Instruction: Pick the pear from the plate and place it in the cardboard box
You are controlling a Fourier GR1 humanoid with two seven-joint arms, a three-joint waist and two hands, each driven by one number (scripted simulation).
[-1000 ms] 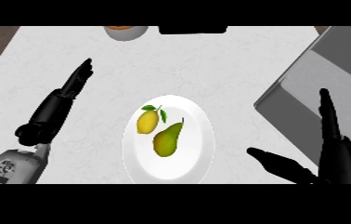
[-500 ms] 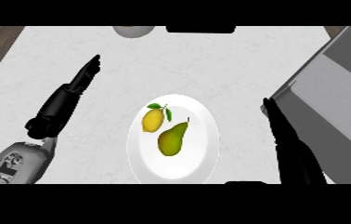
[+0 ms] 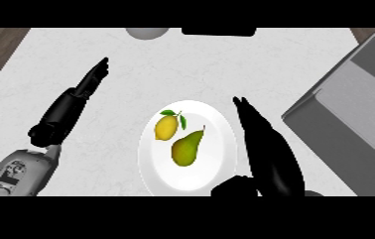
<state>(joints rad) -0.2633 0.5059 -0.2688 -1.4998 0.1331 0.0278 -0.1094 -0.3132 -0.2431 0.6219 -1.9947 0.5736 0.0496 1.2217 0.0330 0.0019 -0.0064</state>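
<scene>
- Nothing lifted yet: pear [image 3: 187, 149] lying on the white plate [image 3: 219, 119], just beside a lemon [image 3: 167, 127].
- Right hand [image 3: 265, 149] at the plate's right edge, fingers straight and together, holding nothing; thumb low by the plate's lower rim, though hard to make out there.
- Left hand [image 3: 72, 105] resting well to the left, fingers straight, empty.
- Cardboard box [image 3: 338, 119] at the right edge, no fruit seen in it.
- Left to do: grasp, lift, carry across, release in the box.
</scene>
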